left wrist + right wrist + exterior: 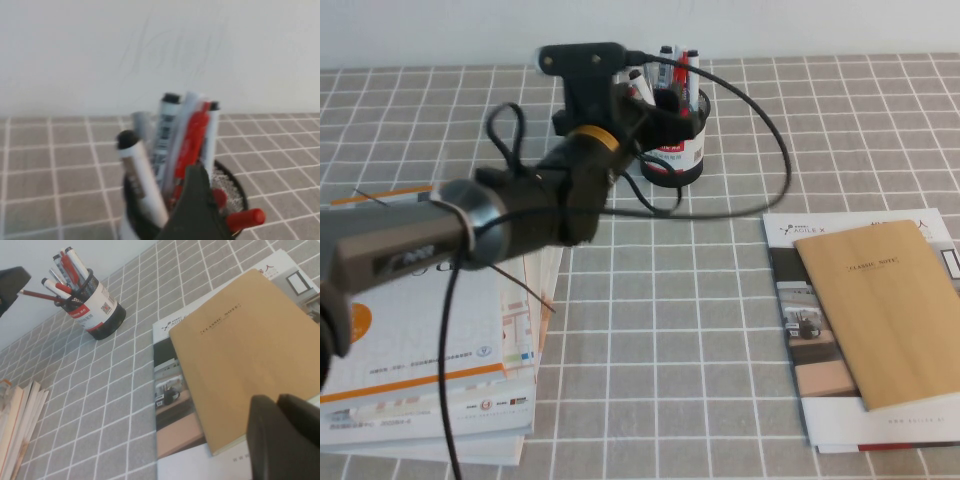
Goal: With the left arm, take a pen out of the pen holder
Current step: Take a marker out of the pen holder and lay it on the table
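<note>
Left gripper [665, 103], jaws closed and grasping nothing, sits at the rim of the black mesh cylindrical pen holder [676, 150] with its red-and-white label, close against the upright white, grey and red pens [672, 62]. The holder stands at the far middle of the grey tablecloth gridded in white [720, 330]. A stack of white books [420, 400] lies near left, beneath the arm. Right gripper [280, 435], dark fingers pressed together and empty, hangs short of the near edge of the tan paper notebook [885, 310], which rests on a white brochure [790, 300].
</note>
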